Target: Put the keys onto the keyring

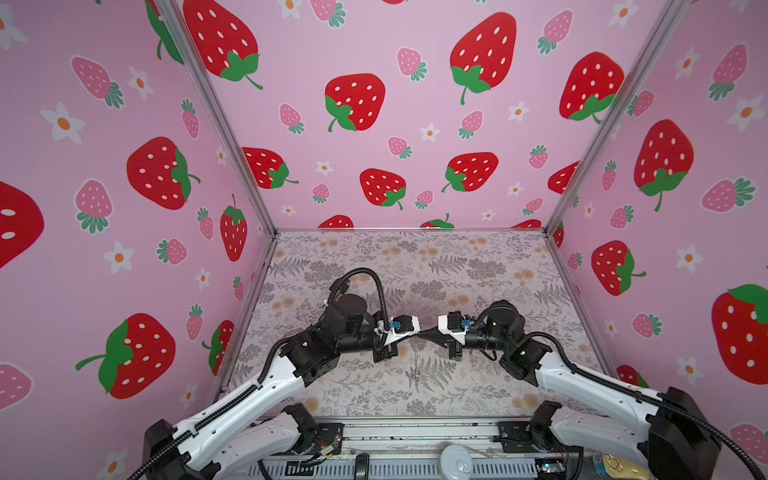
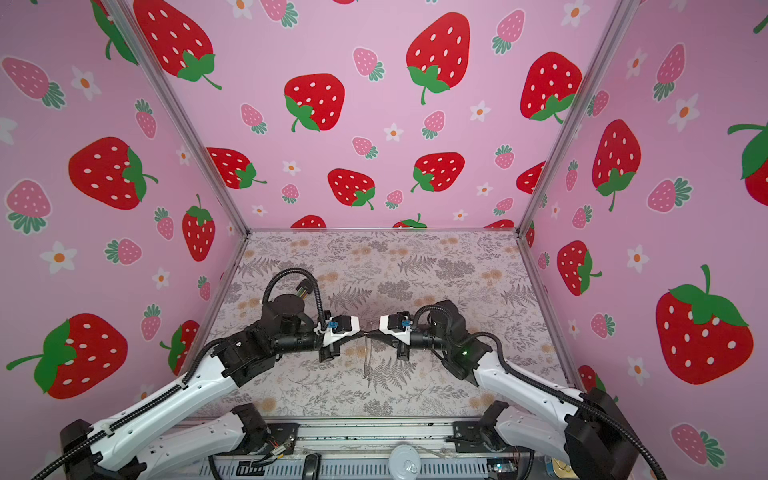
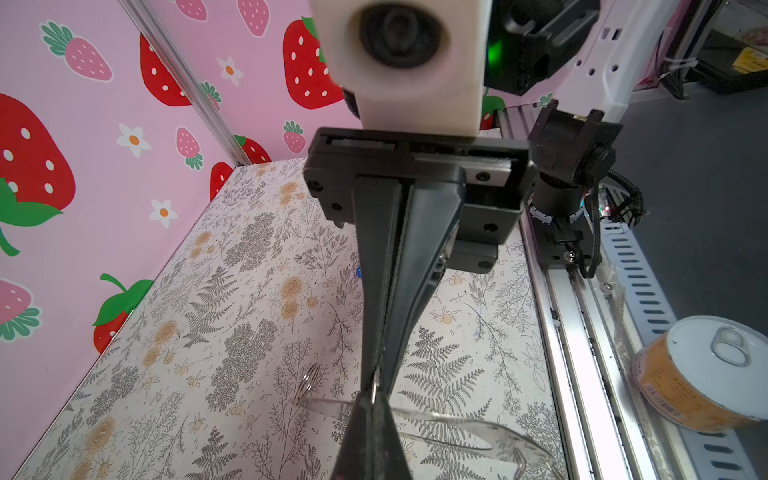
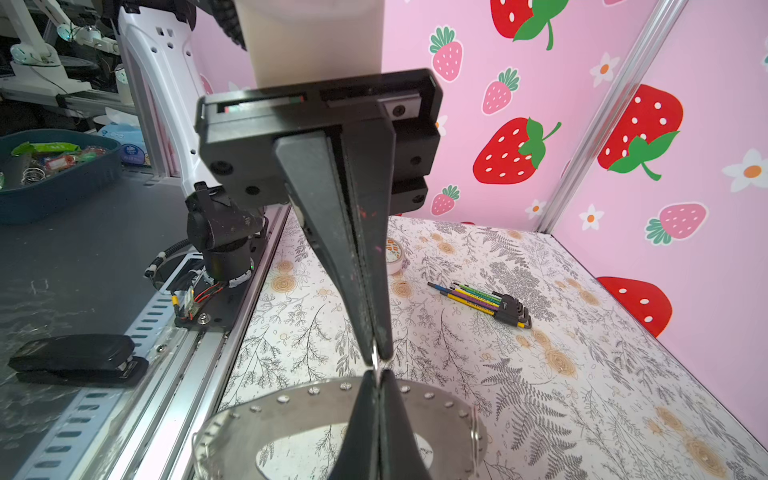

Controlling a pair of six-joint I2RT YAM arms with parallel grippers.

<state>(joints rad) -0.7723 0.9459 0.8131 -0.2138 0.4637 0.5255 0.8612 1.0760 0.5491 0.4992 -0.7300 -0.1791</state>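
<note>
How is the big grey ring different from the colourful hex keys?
The keyring is a flat grey band with a wide hole; the hex keys are thin coloured rods in a black holder. The keyring is held up by the left gripper and right gripper; the hex keys lie untouched on the table.

The keyring (image 4: pixel 299 415) is partly cut off.

The keyring (image 4: pixel 291 411) hangs where left gripper (image 4: pixel 377 376) meets right gripper (image 4: pixel 376 355).
</note>
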